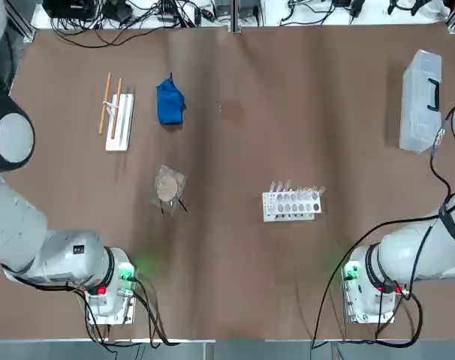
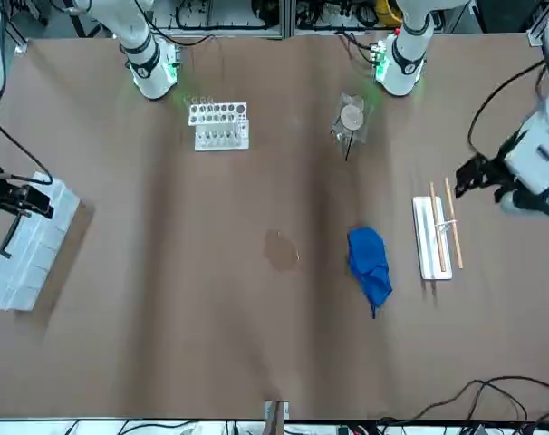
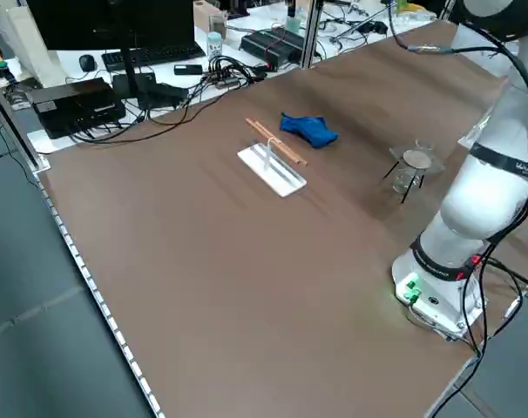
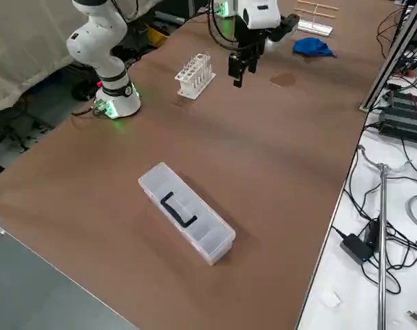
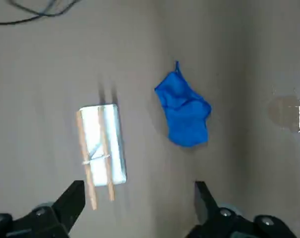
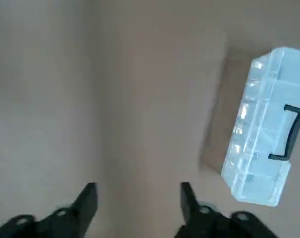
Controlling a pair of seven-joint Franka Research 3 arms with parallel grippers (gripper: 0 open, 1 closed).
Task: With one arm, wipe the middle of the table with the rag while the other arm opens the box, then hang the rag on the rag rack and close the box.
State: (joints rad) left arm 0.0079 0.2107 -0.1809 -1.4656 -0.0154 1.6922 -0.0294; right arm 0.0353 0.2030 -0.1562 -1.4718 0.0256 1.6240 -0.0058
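The blue rag (image 1: 170, 103) lies bunched on the brown table (image 1: 235, 270), left of a faint stain near the middle. Just to its left stands the rag rack (image 1: 119, 118), a white base with two wooden rods. My left gripper (image 2: 472, 177) hovers high beside the rack, open and empty; in its wrist view the rack (image 5: 101, 148) and rag (image 5: 184, 111) lie ahead of the left gripper (image 5: 138, 188). The box (image 1: 421, 101) rests at the far right with its lid shut and black handle up. My right gripper (image 2: 25, 204) hangs open near the box (image 6: 261, 148).
A white test-tube rack (image 1: 291, 204) stands right of centre, nearer the arm bases. A tan disc in clear wrap (image 1: 168, 185) sits below the rag. A pale stain (image 2: 281, 249) marks the table's middle. Cables run along the far edge.
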